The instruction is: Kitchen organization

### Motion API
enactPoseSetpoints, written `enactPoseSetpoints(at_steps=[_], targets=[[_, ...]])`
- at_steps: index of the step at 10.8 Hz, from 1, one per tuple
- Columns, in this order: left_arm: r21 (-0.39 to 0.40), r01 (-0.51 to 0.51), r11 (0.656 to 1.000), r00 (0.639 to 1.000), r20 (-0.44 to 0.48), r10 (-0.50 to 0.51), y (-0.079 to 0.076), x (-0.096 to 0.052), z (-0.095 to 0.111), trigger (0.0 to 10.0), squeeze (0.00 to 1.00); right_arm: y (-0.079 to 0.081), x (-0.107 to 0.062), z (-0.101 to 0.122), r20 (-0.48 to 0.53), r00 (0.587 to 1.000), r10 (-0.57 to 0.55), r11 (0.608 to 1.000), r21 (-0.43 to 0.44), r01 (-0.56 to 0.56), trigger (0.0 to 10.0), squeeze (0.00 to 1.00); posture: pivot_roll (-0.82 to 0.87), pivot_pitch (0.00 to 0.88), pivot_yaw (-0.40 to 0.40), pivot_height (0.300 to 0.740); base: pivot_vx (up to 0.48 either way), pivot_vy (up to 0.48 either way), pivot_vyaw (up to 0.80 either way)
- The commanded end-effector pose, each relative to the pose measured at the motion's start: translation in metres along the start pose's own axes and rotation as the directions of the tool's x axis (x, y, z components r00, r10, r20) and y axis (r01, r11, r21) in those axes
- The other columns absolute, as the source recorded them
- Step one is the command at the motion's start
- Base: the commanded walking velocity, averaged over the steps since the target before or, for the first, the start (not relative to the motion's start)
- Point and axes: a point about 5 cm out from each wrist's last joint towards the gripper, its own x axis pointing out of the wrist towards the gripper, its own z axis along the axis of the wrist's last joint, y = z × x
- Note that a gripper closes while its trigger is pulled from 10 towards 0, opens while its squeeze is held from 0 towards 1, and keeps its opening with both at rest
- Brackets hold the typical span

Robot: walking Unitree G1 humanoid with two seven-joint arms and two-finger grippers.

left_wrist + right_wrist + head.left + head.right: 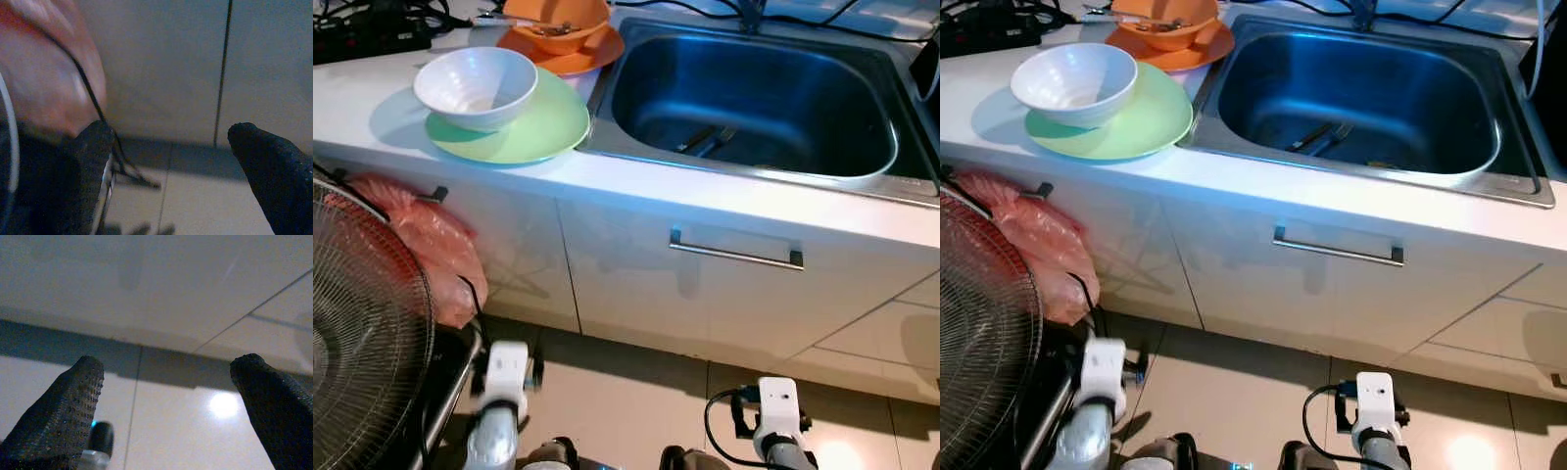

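A white counter (372, 108) ran across the top of the head views with a steel sink (754, 98) set into it. Left of the sink, a white bowl (476, 86) sat on a green plate (543, 127), whose edge reached the sink's rim. Behind them an orange bowl (558, 24) rested on an orange plate (592, 57), with cutlery lying in that bowl. At the bottom of the sink lay dark utensils (705, 140), too dim to identify. Below the counter were white cabinet doors, one with a metal handle (736, 253). A pinkish plastic bag (431, 245) hung against the left door, and a fan (357, 333) with a wire grille stood in front of it at the far left. Both arms hung low over the tiled floor (626, 392). The left gripper (168, 161) was released, its fingers (88, 161) spread apart, just beside the bag and a thin black cord, pointing at the cabinet base. The right gripper (168, 401) was likewise released, its fingers (73, 396) wide apart and holding nothing, aimed at the floor where it met the cabinet.
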Motion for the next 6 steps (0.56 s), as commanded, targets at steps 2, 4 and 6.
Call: enactPoseSetpoints(at_steps=[2, 4, 6], targets=[[0.031, -0.006, 0.999, 0.988, 0.157, 0.001, -0.001, 0.003, 0.026, 10.0, 0.00, -0.003, -0.005, 0.001, 0.073, 0.996, -0.053, 0.998, -0.034, 0.055, 10.0, 0.00, 0.04, 0.165, 0.001, 0.740, 0.000, 0.000, 0.00], [0.052, -0.014, 0.999, 0.955, 0.296, -0.002, -0.002, 0.007, 0.057, 10.0, 0.00, -0.080, 0.004, 0.078, 0.435, 0.886, -0.157, 0.985, 0.004, 0.172, 10.0, 0.00, 0.03, 0.174, 0.005, 0.740, 0.000, 0.000, 0.00], [0.067, -0.034, 0.997, 0.908, 0.418, 0.003, 0.001, 0.004, 0.088, 10.0, 0.00, -0.091, -0.007, 0.106, 0.560, 0.797, -0.226, 0.969, 0.049, 0.241, 10.0, 0.00, 0.03, 0.188, 0.010, 0.740, 0.000, 0.000, 0.00]])
